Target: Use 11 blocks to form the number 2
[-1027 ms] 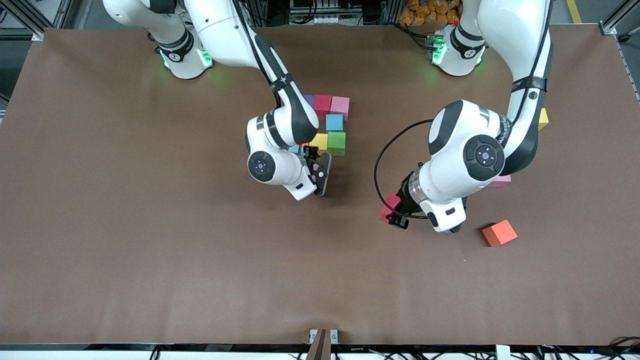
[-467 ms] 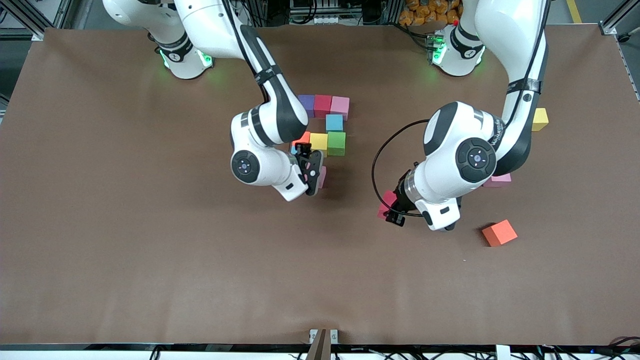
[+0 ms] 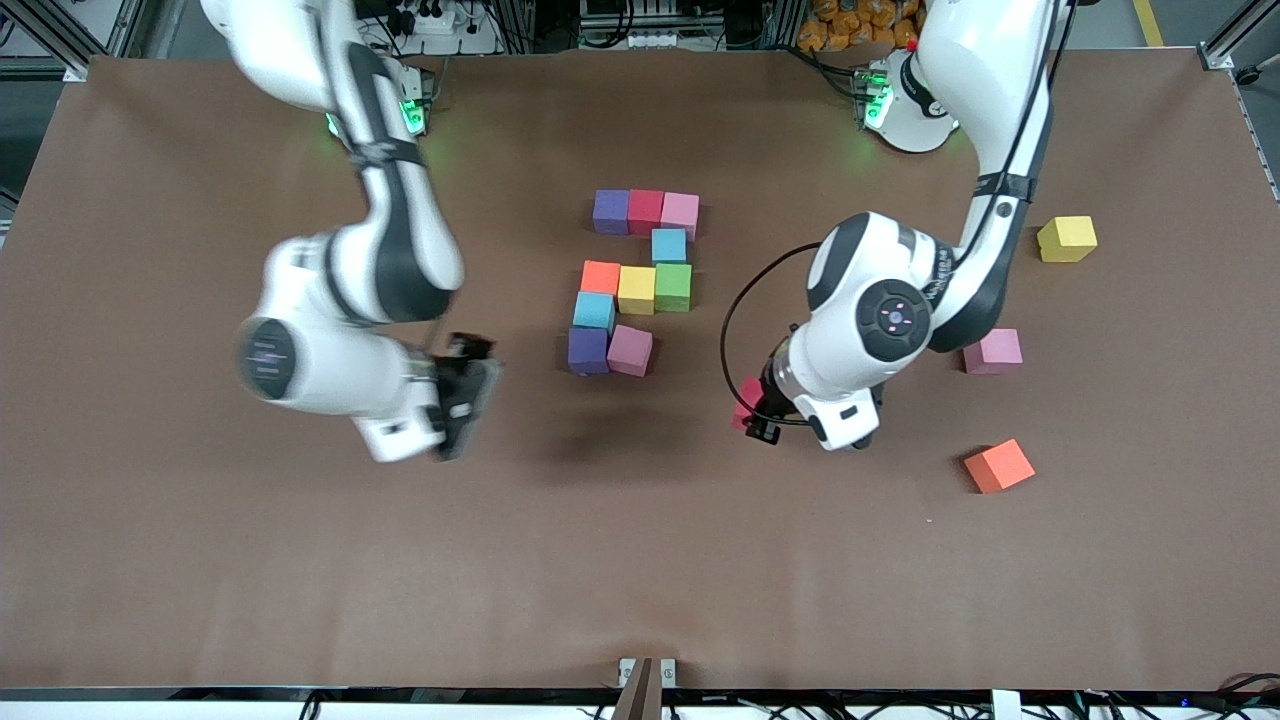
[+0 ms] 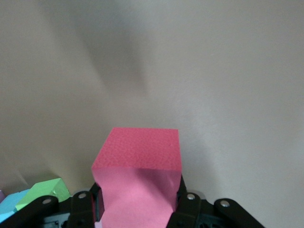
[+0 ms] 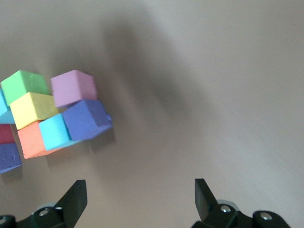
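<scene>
Brown counter [image 3: 150, 560]. Left pincer [image 4: 137, 209] clamped red block [image 4: 137, 190]: light, soft foam; gripped flat opposite faces. Right pincer [image 5: 137, 199] wide open, empty.

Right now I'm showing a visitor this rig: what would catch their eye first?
Probably the partly built number 2, ten bright cubes at the table's middle. Next, the left gripper, jaws shut on a red block, hanging over bare table toward the left arm's end from the digit. The right gripper, jaws open and empty, hangs over the table toward the right arm's end.
</scene>
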Available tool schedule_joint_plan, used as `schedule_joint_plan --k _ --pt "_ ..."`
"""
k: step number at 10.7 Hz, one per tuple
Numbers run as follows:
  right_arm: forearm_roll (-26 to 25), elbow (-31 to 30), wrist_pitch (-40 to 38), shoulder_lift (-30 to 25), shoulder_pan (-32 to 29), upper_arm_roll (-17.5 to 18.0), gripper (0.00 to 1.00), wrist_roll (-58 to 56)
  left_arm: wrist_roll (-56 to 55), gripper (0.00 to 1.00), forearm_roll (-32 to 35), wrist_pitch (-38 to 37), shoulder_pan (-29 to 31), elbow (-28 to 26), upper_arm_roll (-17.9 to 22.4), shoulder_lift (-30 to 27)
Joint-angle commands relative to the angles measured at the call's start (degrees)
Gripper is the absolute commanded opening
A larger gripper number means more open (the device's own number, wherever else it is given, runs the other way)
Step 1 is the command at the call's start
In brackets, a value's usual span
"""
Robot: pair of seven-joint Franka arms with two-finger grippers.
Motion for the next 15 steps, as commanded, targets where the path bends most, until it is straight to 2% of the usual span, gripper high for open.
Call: schedule_joint_plan --k 1,3,5,8,9,10,11,12,13,15 --pt "-8.9 -1.2 -3.8 -8.0 -3.4 1.4 1.0 12.5 -3.5 0.53 -3.5 3.0 -1.7 -1.9 0.3 0.6" --pt "-13.2 -1.0 -12.1 -12.4 -8.2 1.1 1.0 17.6 -4.9 0.53 -5.8 4.0 -2.9 -3.0 0.2 2.0" --pt "-23.2 -0.7 -15.5 -17.7 -11.0 1.3 1.0 19.8 -5.1 0.53 -9.3 5.0 -4.6 -4.4 0.3 3.5" --pt "-26.6 2.6 -23.3 -19.2 -14.5 1.6 1.0 42.0 -8.8 0.53 -9.7 7.9 -7.4 -7.1 0.3 4.2" --pt "-26.7 2.6 -24.8 -19.7 -15.7 2.5 1.0 44.9 -9.4 0.53 -9.7 9.9 -8.3 -8.1 0.3 4.6" --pt "-26.7 2.6 -25.5 -19.8 -18.9 5.1 1.0 45.4 -10.4 0.54 -9.7 12.0 -8.7 -9.4 0.3 4.6" --pt "-26.5 2.7 -25.6 -19.8 -25.2 10.4 1.0 45.2 -11.3 0.54 -9.7 14.3 -9.8 -10.9 0.3 4.4" --pt "-27.0 2.8 -25.6 -19.8 -32.1 17.6 1.0 45.4 -13.0 0.54 -9.7 16.6 -10.5 -12.0 0.3 4.4" --pt "-29.1 2.8 -26.2 -20.3 -35.0 20.7 1.0 45.6 -13.6 0.54 -9.7 17.2 -10.9 -12.2 0.4 4.4" --pt "-30.2 2.8 -27.6 -20.9 -34.9 20.6 1.0 45.6 -14.4 0.54 -9.7 18.8 -11.4 -12.7 0.4 4.5"
